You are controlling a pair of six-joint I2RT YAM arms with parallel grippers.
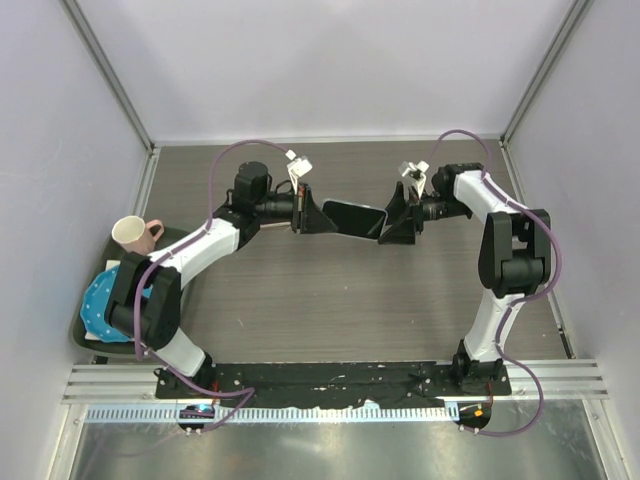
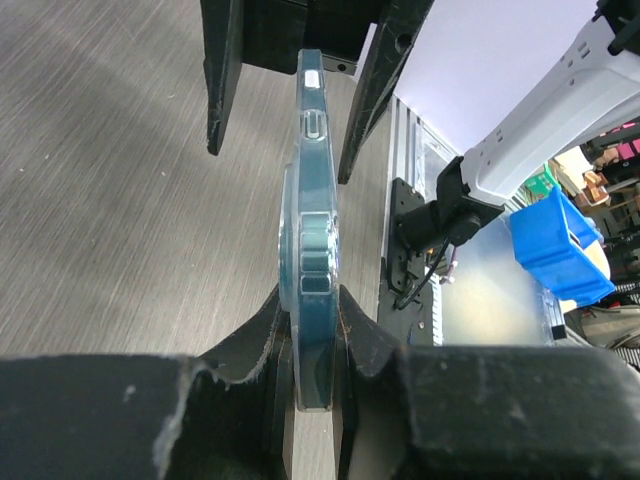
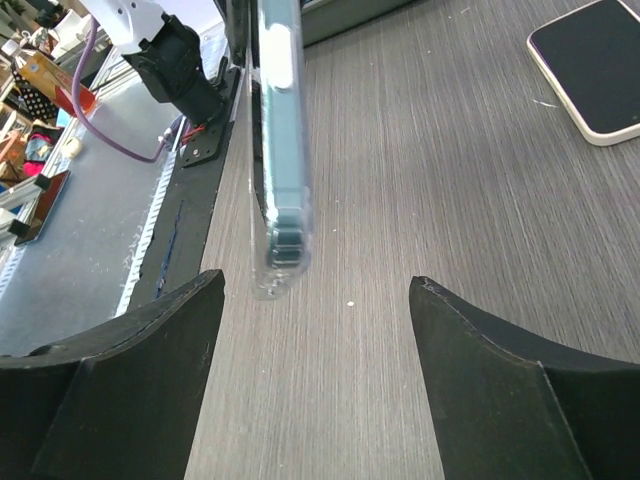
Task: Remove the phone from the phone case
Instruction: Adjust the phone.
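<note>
A teal phone in a clear case [image 1: 355, 218] is held edge-on above the table between the two arms. My left gripper [image 1: 315, 218] is shut on its left end. In the left wrist view both fingers [image 2: 262, 330] press the cased phone [image 2: 312, 200] by its flat sides. My right gripper [image 1: 390, 228] is open at the other end. In the right wrist view the phone's end [image 3: 278, 150] hangs between the spread fingers [image 3: 140, 360], nearer the left one and touching neither. The right gripper [image 3: 315, 283] holds nothing.
A cream cup with a pink handle [image 1: 135, 234] and a blue dish [image 1: 100, 305] sit on a dark tray [image 1: 78, 335] at the left edge. A flat dark slab with a pale rim [image 3: 590, 70] lies on the table. A blue bin [image 2: 560, 245] stands beyond the front rail.
</note>
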